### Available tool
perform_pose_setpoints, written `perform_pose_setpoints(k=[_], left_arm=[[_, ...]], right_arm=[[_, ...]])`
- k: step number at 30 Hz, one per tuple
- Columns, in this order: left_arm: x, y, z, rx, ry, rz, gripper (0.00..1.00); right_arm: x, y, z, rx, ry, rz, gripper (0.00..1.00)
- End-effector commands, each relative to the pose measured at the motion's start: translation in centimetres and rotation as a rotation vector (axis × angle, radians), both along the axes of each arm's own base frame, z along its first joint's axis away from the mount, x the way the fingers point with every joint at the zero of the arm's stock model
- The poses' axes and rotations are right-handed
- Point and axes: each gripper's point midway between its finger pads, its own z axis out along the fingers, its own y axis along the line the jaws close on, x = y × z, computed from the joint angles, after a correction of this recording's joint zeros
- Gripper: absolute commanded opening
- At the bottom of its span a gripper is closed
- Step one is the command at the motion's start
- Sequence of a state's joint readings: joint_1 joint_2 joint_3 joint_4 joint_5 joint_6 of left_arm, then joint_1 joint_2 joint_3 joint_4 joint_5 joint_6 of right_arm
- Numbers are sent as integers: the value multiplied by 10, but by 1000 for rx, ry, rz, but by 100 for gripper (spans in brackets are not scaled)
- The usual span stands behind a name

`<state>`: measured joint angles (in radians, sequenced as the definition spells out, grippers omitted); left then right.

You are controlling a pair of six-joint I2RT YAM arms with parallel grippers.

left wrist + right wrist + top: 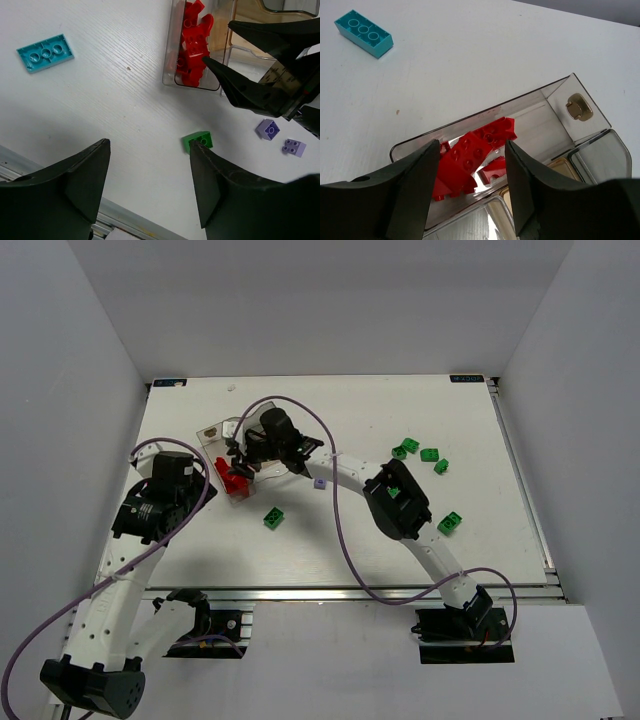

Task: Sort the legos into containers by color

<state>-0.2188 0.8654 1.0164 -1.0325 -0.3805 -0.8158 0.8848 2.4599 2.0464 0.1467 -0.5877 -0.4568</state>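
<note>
The clear box (214, 433) lies at the table's back left with its top open. Several red legos (475, 155) are piled in one long compartment (540, 107). My right gripper (471, 146) hangs open just above that pile, gripping nothing; the top view shows this gripper (243, 462) over the box. My left gripper (148, 145) is open over bare table beside the box, with a green lego (200, 141) at its right fingertip. A cyan lego (45, 52) and two purple legos (268, 129) lie loose nearby. More green legos (429, 454) are scattered on the right.
The right arm's fingers (260, 65) reach across the box, close to my left gripper. The table's metal front edge (30, 165) runs just below the left fingers. One green lego (273, 518) and a purple one (320, 483) lie mid-table.
</note>
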Motion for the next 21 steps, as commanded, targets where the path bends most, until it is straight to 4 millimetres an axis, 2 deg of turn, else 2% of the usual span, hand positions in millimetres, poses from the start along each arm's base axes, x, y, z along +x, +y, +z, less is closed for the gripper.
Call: perform_pose_setpoints(k=[1, 3, 4, 5, 6, 7, 8, 9, 10, 11, 12, 13, 14, 15, 16, 17, 18, 19, 20, 21], left_arm=[[3, -3, -1, -40, -27, 22, 75], [6, -6, -6, -66, -33, 35, 74], [8, -7, -9, -75, -31, 38, 70], [9, -9, -11, -89, -31, 41, 66], [11, -11, -16, -103, -29, 55, 61], [12, -11, -18, -109, -26, 62, 46], [15, -12, -20, -117, -24, 70, 39], [16, -12, -22, -128, -26, 86, 31], [16, -12, -27, -130, -17, 96, 24], [17, -12, -30, -134, -12, 109, 15], [18, -8, -31, -139, -14, 145, 14], [18, -4, -35, -139, -5, 165, 14], [16, -1, -39, -138, 9, 189, 16], [16, 2, -45, -140, 30, 225, 24], [15, 9, -50, -135, 48, 260, 36], [13, 14, -55, -128, 74, 284, 49], [11, 19, -62, -121, 105, 315, 69], [10, 23, -67, -120, 127, 338, 78], [9, 33, -71, -121, 147, 379, 85], [8, 37, -75, -121, 162, 394, 92]], right_arm=[[3, -8, 74, 108, -85, -8, 60], [4, -17, 81, 110, -58, -31, 57], [11, -27, 105, 133, -72, -77, 56], [16, -34, 114, 135, -65, -116, 50], [23, -46, 109, 120, -4, -188, 41], [35, -62, 134, 150, -14, -303, 27], [50, -80, 143, 168, 2, -383, 0], [53, -93, 130, 141, 39, -434, 0], [53, -108, 149, 156, 29, -467, 0], [64, -129, 149, 148, 43, -496, 0], [61, -140, 144, 123, 73, -490, 0], [49, -150, 146, 113, 101, -449, 0], [59, -173, 144, 102, 122, -475, 0], [55, -181, 142, 89, 143, -464, 10], [50, -198, 135, 59, 178, -459, 22], [47, -205, 130, 45, 192, -455, 42], [50, -222, 135, 46, 194, -462, 51], [46, -228, 127, 22, 216, -454, 58], [43, -237, 116, -9, 243, -456, 70], [48, -251, 113, -16, 255, -475, 76]])
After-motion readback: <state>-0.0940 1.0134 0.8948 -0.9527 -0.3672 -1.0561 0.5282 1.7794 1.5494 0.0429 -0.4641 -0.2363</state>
